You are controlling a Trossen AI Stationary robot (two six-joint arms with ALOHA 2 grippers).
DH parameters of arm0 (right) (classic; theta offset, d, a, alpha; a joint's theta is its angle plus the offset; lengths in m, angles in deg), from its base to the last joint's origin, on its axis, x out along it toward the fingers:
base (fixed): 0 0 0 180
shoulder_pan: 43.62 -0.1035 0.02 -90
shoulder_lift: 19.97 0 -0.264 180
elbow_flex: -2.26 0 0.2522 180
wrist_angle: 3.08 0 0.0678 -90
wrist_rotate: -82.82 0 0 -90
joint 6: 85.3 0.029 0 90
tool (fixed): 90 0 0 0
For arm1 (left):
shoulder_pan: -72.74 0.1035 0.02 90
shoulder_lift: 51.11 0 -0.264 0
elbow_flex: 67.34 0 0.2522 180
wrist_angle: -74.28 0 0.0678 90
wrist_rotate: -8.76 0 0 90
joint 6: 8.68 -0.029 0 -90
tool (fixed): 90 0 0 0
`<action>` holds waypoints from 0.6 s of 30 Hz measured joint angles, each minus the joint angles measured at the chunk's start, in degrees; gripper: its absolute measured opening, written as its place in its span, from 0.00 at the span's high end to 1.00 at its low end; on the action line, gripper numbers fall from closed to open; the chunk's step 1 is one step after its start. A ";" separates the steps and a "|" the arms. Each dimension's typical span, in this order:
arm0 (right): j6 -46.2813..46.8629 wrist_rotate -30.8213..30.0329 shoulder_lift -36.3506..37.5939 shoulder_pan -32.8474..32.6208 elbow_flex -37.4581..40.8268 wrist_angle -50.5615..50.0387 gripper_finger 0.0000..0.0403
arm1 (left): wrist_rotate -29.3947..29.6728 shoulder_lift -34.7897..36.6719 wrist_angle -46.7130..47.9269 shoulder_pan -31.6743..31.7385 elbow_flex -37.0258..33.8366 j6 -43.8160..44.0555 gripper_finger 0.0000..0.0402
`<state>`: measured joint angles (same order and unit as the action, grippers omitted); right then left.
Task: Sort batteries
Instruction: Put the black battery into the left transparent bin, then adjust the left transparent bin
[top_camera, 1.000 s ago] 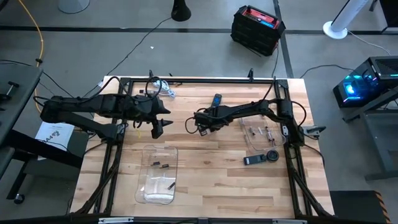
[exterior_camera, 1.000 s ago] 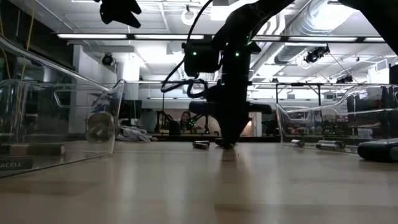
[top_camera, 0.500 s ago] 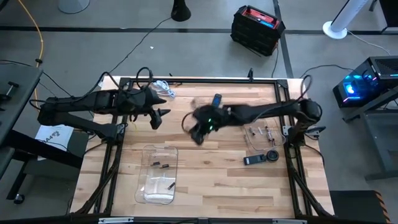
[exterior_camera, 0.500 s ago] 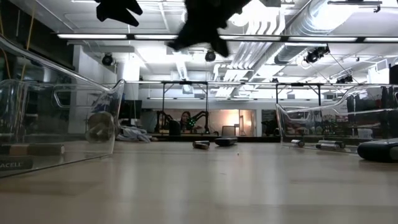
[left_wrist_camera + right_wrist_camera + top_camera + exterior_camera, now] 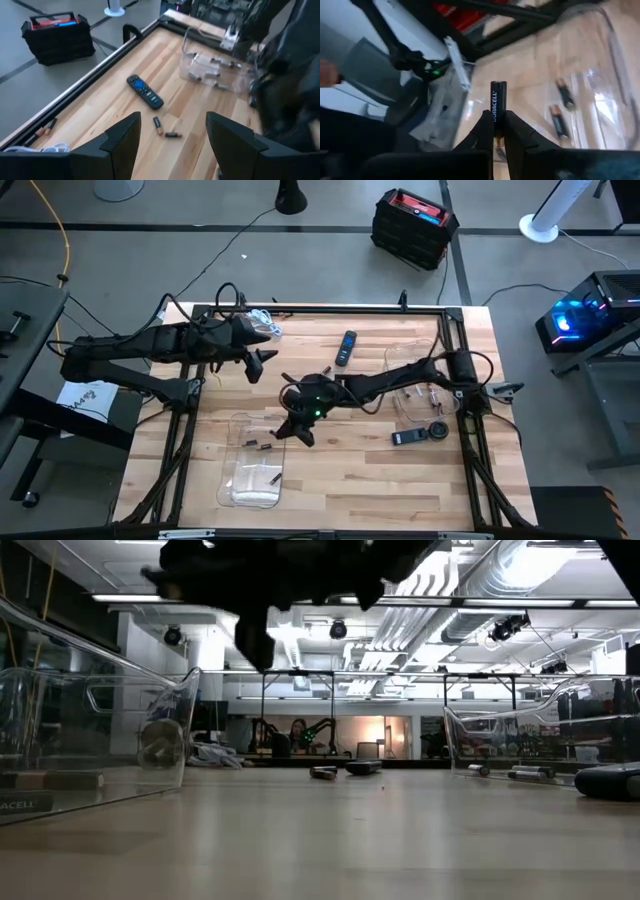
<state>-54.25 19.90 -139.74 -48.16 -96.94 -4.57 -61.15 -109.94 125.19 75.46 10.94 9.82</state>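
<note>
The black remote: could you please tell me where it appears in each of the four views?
High view: the black remote lies in the upper middle of the table.
Low view: a flat dark shape far back, near centre.
Left wrist view: mid-picture on the wood.
Right wrist view: not in it.
Shared landmark: the clear tray nearby.

Even overhead light falls on the counter [image 5: 350, 470]. The low view is dim and backlit by ceiling strip lights; the arms overhead are black silhouettes. The right wrist view's background smears with motion blur.
</note>
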 joint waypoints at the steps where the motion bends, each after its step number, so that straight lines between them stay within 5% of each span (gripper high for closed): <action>1: 0.06 0.00 -0.63 0.02 0.01 0.24 0.99 | 0.00 0.00 -0.61 0.00 0.00 0.25 0.46; 7: 2.73 -6.21 -1.79 -0.93 0.05 0.65 0.93 | 0.09 -0.02 -2.93 0.00 0.00 1.16 0.46; 15: 4.50 -9.55 -1.91 -1.05 0.05 0.87 0.58 | -0.26 0.25 -4.94 0.00 0.27 2.38 0.46; 18: 5.49 -5.41 -1.56 0.16 0.05 0.73 0.48 | -3.44 0.72 -2.68 -0.09 2.19 3.37 0.46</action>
<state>-48.77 14.49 -141.30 -48.00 -96.89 -3.84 -64.59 -109.22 122.50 75.37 13.12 13.19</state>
